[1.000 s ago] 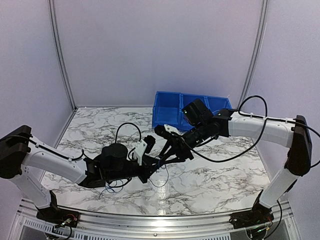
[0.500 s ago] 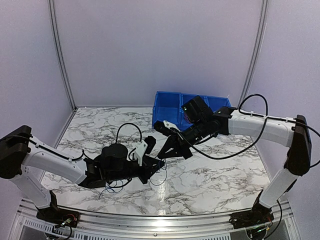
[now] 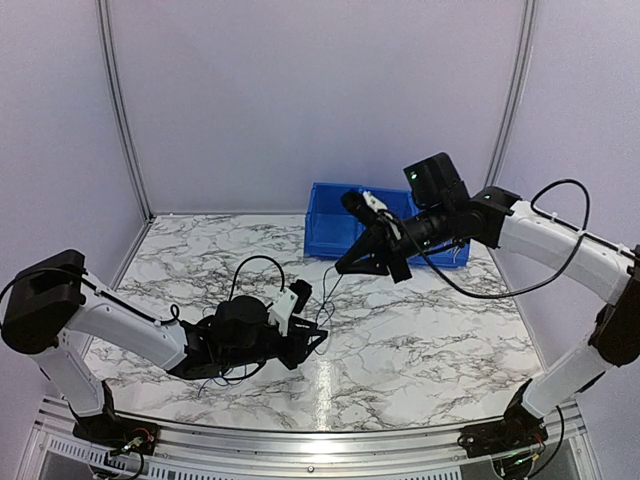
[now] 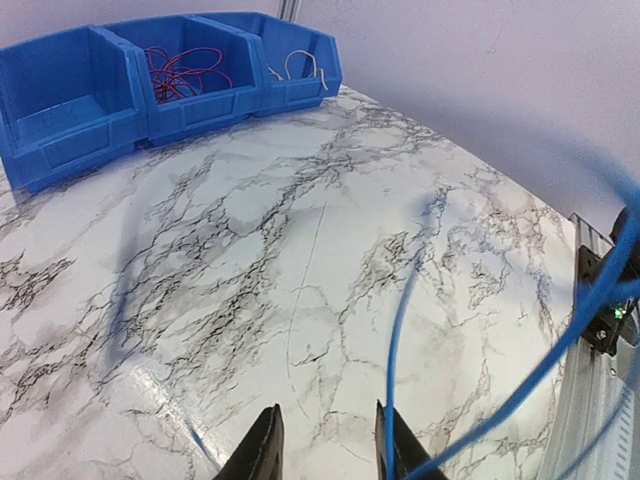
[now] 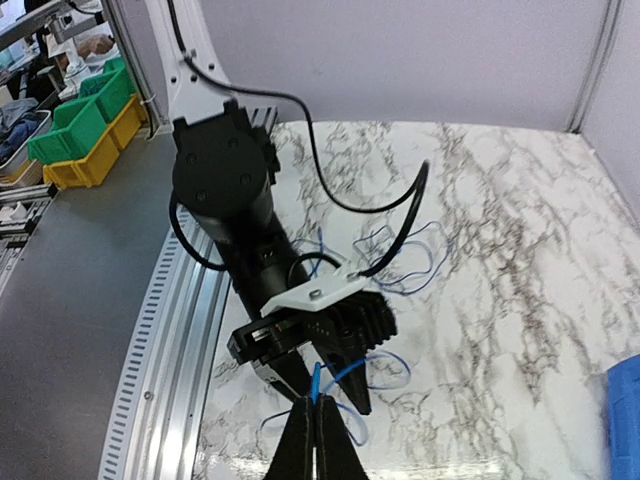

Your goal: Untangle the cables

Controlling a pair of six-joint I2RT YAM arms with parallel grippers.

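Note:
A thin blue cable (image 5: 317, 378) is pinched between the shut fingers of my right gripper (image 5: 314, 432), which is raised above the table (image 3: 430, 330). From my right gripper (image 3: 343, 268) the cable (image 3: 328, 296) hangs down to my left gripper (image 3: 316, 336), which is held low above the marble. The left gripper (image 4: 325, 452) is open; the blue cable (image 4: 396, 350) runs along the inner side of its right finger and touches only that one. More blue cable loops (image 5: 405, 255) lie on the table beside the left arm.
A row of blue bins (image 3: 335, 228) stands at the back of the table. One bin holds red cables (image 4: 180, 70), another pale ones (image 4: 300, 65). An aluminium rail (image 5: 170, 330) runs along the table's near edge. Each arm's own thick black lead arcs over the marble.
My right gripper shut on the blue cable and rose back toward the bins, pulling it up. My left gripper opened and stayed low.

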